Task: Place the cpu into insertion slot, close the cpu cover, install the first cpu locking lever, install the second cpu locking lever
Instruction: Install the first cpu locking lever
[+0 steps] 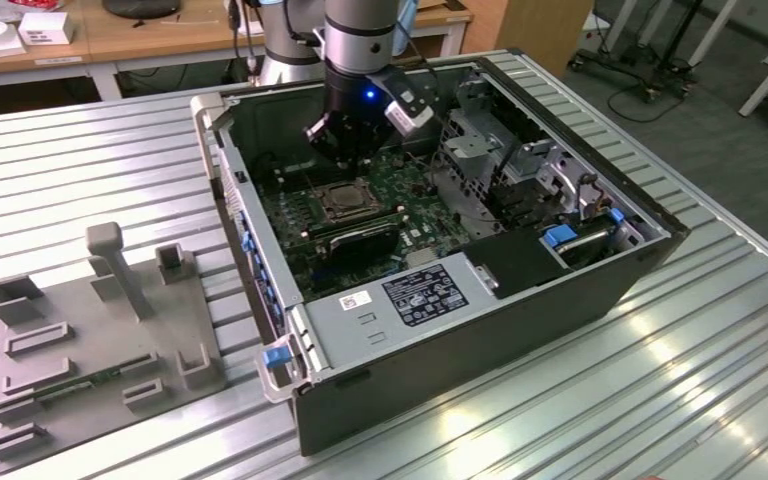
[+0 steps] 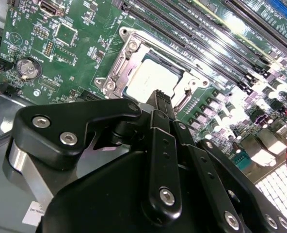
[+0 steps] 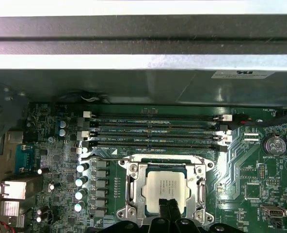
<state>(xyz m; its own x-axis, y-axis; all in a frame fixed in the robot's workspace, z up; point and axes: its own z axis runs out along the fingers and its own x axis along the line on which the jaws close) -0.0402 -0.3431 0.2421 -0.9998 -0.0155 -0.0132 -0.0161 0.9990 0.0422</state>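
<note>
Slim black fingers (image 3: 164,208), pressed together and empty, hover at the edge of the flat silvery square cpu (image 3: 167,187), framed by the shiny metal cover (image 3: 134,187)

The cpu (image 3: 167,187) is pale silvery-grey, the cpu cover (image 3: 134,187) shiny silver, the circuit board (image 3: 250,165) green and striped by black memory slots (image 3: 153,128), the gripper (image 3: 167,201) black, and the black computer case (image 1: 491,340) with blue clips (image 1: 560,235) stands on a ribbed silver table (image 1: 704,350).
</note>
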